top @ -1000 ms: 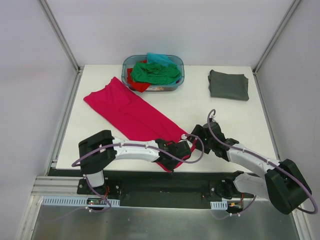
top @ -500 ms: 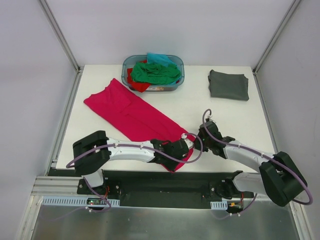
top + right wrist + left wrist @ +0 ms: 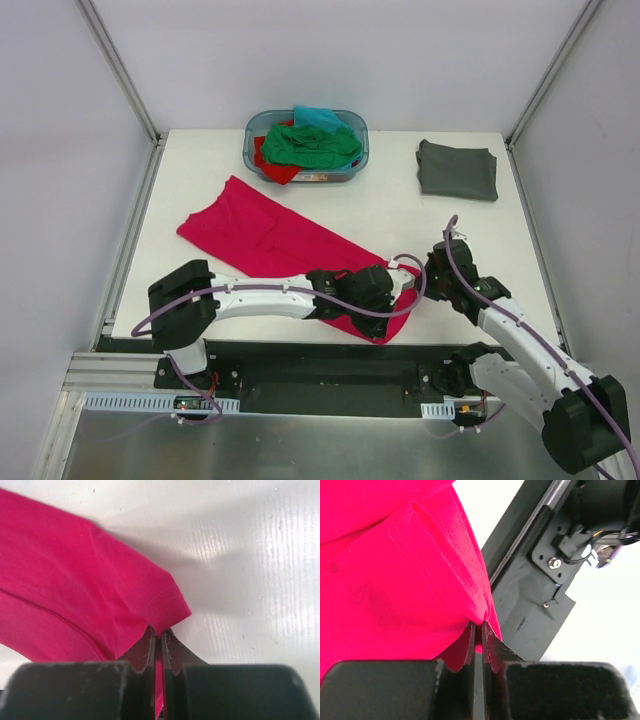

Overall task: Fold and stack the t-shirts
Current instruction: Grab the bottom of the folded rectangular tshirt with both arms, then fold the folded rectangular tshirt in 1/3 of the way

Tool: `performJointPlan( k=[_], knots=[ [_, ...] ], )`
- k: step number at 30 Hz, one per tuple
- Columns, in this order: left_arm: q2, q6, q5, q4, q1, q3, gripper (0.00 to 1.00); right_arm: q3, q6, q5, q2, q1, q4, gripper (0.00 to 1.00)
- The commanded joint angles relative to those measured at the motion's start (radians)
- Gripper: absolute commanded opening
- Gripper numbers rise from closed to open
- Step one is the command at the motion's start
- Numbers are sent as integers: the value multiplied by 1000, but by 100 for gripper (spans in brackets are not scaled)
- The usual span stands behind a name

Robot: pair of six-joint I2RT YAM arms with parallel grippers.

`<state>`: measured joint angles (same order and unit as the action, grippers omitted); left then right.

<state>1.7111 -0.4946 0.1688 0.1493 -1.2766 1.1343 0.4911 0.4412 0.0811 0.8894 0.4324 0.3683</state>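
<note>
A large crimson-pink t-shirt (image 3: pixel 270 235) lies stretched in a long band from the table's left middle down to the front edge. My left gripper (image 3: pixel 390 312) is shut on the shirt's near hem (image 3: pixel 481 622), close to the table's front edge. Just to the right, my right gripper (image 3: pixel 418 283) is shut on a hemmed corner (image 3: pixel 165 607) of the same shirt. A folded dark grey t-shirt (image 3: pixel 458 169) lies at the back right. Green (image 3: pixel 310 145), red (image 3: pixel 273 166) and teal (image 3: pixel 318 116) t-shirts are piled in the basket.
The blue-green plastic basket (image 3: pixel 358 160) stands at the back centre of the white table (image 3: pixel 400 215). A black rail (image 3: pixel 520 600) runs along the table's front edge right under the left gripper. Metal frame posts rise at both back corners.
The right gripper has shut on the shirt's corner. Both grippers have moved right along the front edge, dragging the crimson-pink shirt to the right with them.
</note>
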Motion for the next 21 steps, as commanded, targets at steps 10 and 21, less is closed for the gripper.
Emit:
performJointPlan(
  k=[10, 21],
  knots=[
    [-192, -50, -27, -25, 106, -143, 0, 234, -124, -132, 126, 71, 41, 1],
    [-496, -71, -221, 101, 348, -360, 0, 570, -107, -132, 498, 246, -49, 1]
  ],
)
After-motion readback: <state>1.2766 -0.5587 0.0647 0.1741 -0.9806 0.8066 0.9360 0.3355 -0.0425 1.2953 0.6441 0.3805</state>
